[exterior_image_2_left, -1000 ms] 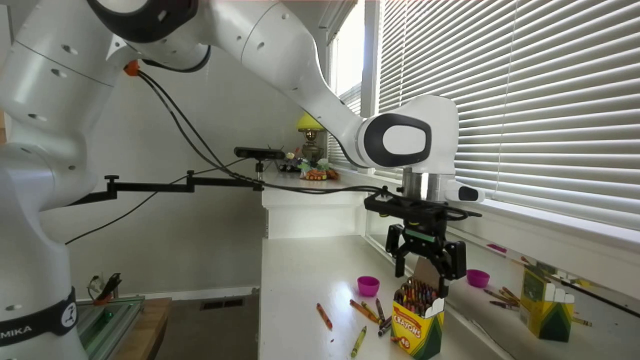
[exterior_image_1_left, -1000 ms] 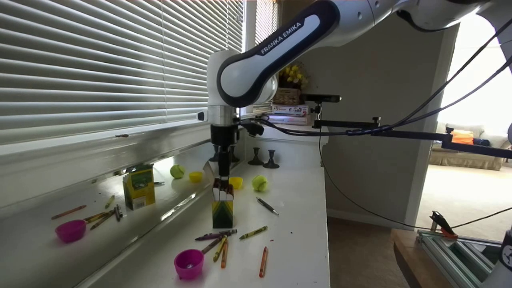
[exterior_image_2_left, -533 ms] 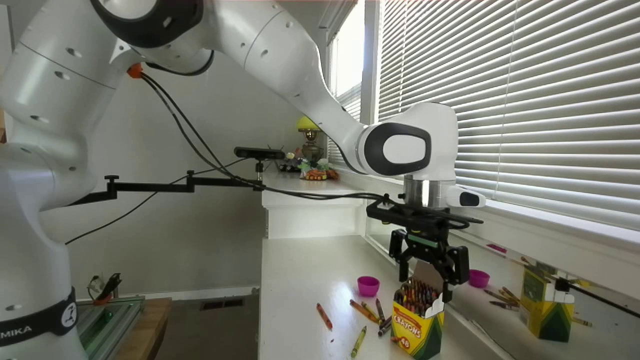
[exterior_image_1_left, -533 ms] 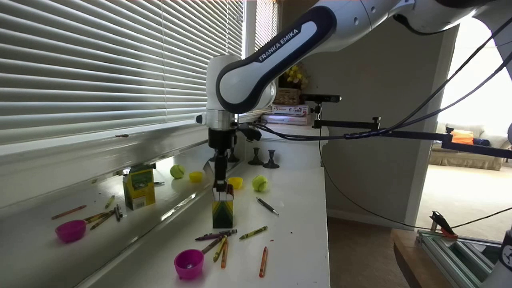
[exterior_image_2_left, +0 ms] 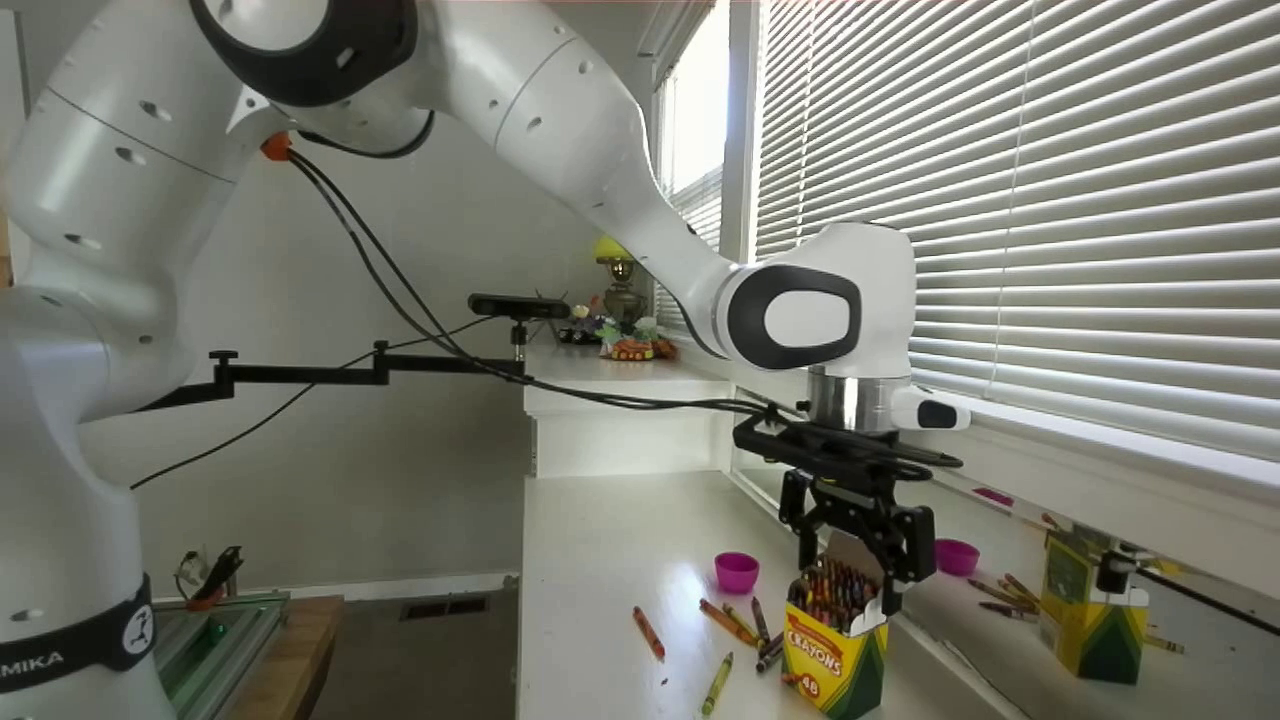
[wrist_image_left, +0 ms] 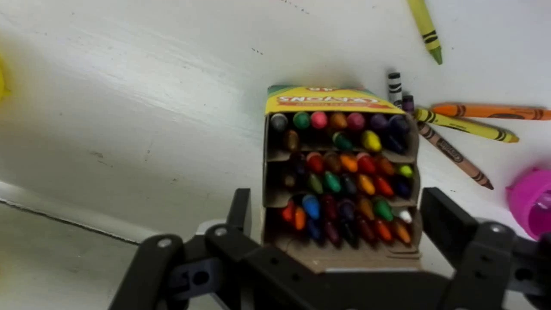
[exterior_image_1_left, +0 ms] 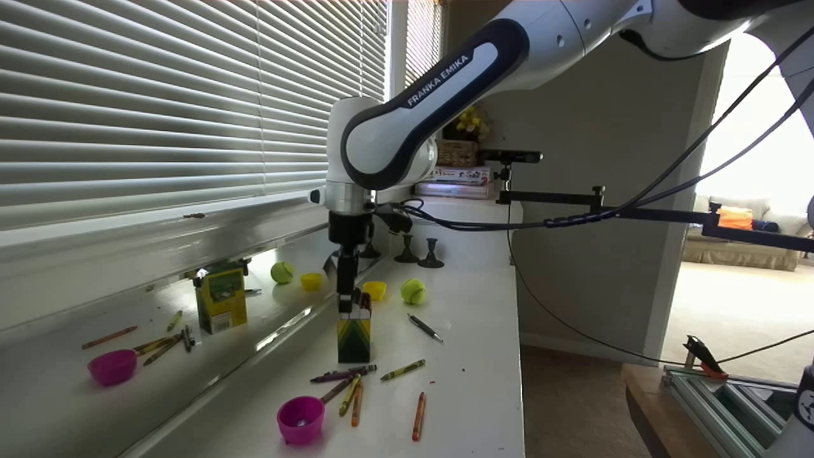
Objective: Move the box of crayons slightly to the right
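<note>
1. At the far left of the wrist view, something yellow (wrist_image_left: 2, 82) is showing at the edge, and the white ledge (wrist_image_left: 150, 82) is stretching rightward from it.
2. Next, one finger (wrist_image_left: 240, 211) is standing just beside the box of crayons (exterior_image_2_left: 838, 655), a thin strip of ledge showing between them.
3. In the middle, the gripper (wrist_image_left: 338, 209) is hovering with its jaws spread wider than the box, gripping nothing; in an exterior view a fingertip (exterior_image_1_left: 345, 304) is hanging about level with the box's rim.
4. Below the gripper and between its fingers, the box is standing upright on the ledge, its long axis running vertically, its mouth facing up. The line from finger to finger is crossing nearer the raised lid (wrist_image_left: 353, 258) than the printed yellow face (wrist_image_left: 331, 103).
5. To the right, the opposite finger (wrist_image_left: 445, 224) is sitting by the other side wall; from above I cannot tell whether it is touching.
6. Farther right, loose crayons (wrist_image_left: 469, 125) are lying near the box, a pink bowl (wrist_image_left: 518, 202) resting beyond them.
7. The coming move, I judge, is turning on that straddle: it is calling for lowering the fingers along the upright axis, closing them squarely on both side walls, then shifting the box a little sideways.
</note>
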Available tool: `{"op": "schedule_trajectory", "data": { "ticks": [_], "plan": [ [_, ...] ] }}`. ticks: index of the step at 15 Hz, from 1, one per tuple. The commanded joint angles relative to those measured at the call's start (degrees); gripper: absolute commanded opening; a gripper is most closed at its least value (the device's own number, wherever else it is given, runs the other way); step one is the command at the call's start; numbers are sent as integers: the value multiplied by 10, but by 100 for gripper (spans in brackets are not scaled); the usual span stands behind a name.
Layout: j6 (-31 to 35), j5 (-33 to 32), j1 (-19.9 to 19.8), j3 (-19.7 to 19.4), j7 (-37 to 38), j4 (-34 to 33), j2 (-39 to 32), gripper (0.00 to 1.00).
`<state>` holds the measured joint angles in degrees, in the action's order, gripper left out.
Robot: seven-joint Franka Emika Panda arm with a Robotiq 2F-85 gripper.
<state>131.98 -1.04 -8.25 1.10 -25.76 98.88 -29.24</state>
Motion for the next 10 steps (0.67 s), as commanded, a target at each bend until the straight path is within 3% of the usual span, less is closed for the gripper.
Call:
{"op": "schedule_trajectory", "data": {
  "ticks": [1, 10],
  "plan": [
    [8, 22, -9, 11, -2, 3, -2, 100],
    [17, 19, -7, 6, 6, 9, -3, 100]
  ]
}}
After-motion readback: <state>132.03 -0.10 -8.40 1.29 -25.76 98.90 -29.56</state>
